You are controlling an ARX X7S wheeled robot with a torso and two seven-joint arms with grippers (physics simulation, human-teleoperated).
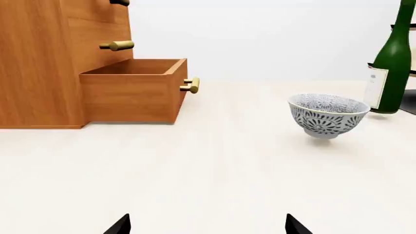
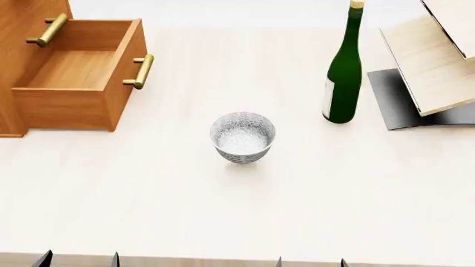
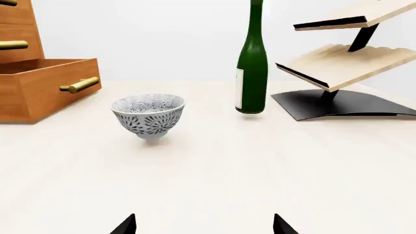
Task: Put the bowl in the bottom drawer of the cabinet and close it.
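Bowl (image 2: 243,136) stands upright on its foot on the pale table (image 2: 222,211), mid-table, untouched. Bottom drawer (image 2: 78,78) of the cabinet (image 1: 39,63) is already pulled out, its box empty, brass handle (image 2: 141,71) facing the open table. A green bottle (image 2: 344,72) stands near the bowl on the side away from the cabinet; the slanted wooden rack (image 2: 434,61) sits just beyond the bottle.

Step in hand, as I judge it: pre-grasp. Drawer opening looks done; pick-up of the bowl not yet started.

Left gripper (image 1: 208,226): only two dark fingertips show at the near edge of its wrist view, spread wide apart, nothing between them. Right gripper (image 3: 204,225): same, tips wide apart, holding nothing. In the head view both sets of tips sit at the near table edge.

Bowl relative to tools: well apart from both, ahead of them across bare table. It lies between the two arms, offset toward the bottle side from the left gripper's centreline and toward the cabinet side from the right gripper's.

Next move likely calls for: one arm reaching forward and pinching the bowl's rim or wall, lifting, carrying it over the drawer's front panel and lowering it in. Right arm must mind the bottle.
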